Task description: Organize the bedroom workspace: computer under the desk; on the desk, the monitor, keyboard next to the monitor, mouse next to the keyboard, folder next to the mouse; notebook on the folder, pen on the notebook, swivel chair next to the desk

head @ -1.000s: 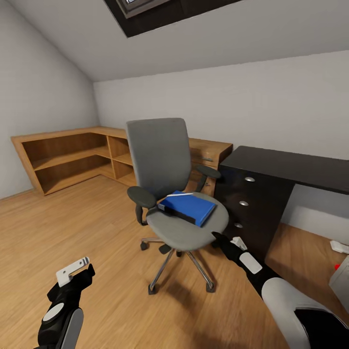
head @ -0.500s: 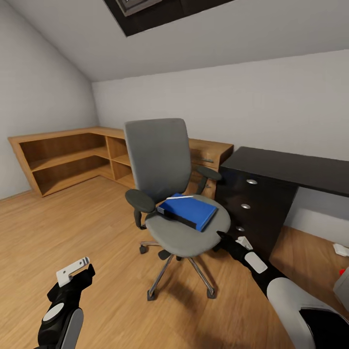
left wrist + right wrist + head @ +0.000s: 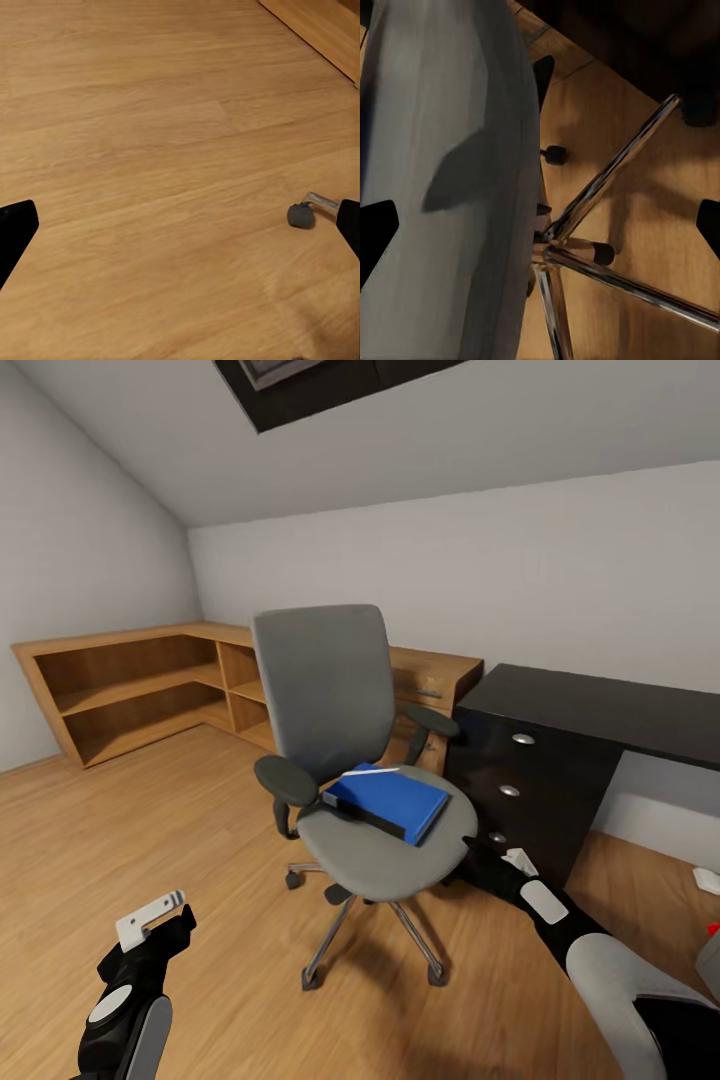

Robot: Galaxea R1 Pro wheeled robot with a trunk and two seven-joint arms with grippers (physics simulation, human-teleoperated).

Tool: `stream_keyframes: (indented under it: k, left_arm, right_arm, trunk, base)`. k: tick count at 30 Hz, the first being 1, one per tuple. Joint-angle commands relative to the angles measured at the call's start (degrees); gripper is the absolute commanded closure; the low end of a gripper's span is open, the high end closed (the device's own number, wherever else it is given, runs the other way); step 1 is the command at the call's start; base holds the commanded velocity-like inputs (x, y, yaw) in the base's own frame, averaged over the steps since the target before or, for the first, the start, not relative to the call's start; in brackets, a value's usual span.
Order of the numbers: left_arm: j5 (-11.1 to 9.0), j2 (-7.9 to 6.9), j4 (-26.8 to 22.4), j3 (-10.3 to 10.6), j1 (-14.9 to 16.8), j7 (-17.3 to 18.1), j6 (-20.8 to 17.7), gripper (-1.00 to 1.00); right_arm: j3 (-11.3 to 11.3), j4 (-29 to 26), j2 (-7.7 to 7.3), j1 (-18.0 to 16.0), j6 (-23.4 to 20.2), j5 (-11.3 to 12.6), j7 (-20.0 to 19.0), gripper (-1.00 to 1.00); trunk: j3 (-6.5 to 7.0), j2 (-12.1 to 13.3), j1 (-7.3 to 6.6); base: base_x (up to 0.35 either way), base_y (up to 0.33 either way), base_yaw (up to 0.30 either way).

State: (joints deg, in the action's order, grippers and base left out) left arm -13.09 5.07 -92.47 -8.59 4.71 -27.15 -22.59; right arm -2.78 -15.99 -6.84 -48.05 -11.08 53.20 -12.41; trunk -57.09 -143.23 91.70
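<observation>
The grey swivel chair stands on the wood floor left of the black desk. On its seat lies the blue folder, with a thin white pen along its far edge. My right gripper is open at the seat's right edge; in the right wrist view the seat rim and the chrome base sit between its spread fingers. My left gripper hangs open over bare floor, left of the chair. The computer peeks in at the right edge. The monitor, keyboard, mouse and notebook are out of view.
A low light-wood shelving counter runs along the back left walls. The desk's dark drawer unit with silver knobs stands close behind my right gripper. A chair caster shows in the left wrist view. Open floor lies left of the chair.
The whole view has crept forward, so the chair looks slightly larger and the computer has slid towards the right edge. My right gripper stays at the seat's edge; the left arm is unchanged.
</observation>
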Motion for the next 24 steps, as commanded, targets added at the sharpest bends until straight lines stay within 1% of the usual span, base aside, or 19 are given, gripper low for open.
stream_keyframes:
  k: [1, 5, 14, 24]
  left_arm:
    - [-0.5, 0.03, -0.1, 0.0, 0.0, -0.3, -0.1, -1.00]
    - [-0.5, 0.03, -0.1, 0.0, 0.0, -0.3, -0.2, -1.00]
    - [-0.5, 0.03, -0.1, 0.0, 0.0, -0.3, -0.2, -1.00]
    - [-0.5, 0.03, -0.1, 0.0, 0.0, -0.3, -0.2, -1.00]
  right_arm:
    - [-0.3, 0.0, 0.00, 0.0, -0.3, 0.2, -0.2, -1.00]
    - [-0.3, 0.0, -0.01, 0.0, 0.2, 0.2, -0.2, -1.00]
    - [-0.3, 0.0, 0.06, 0.0, 0.4, 0.2, -0.2, -1.00]
    - [-0.3, -0.1, 0.07, 0.0, 0.4, 0.3, -0.2, -1.00]
  trunk:
    - [-0.06, 0.0, -0.01]
    - [-0.06, 0.0, -0.01]
    - [-0.06, 0.0, -0.01]
    - [-0.06, 0.0, -0.01]
  base:
    - [0.034, -0.004, 0.000]
    - [0.093, -0.002, 0.000]
    - [0.275, 0.000, 0.000]
    - [0.046, 0.000, 0.000]
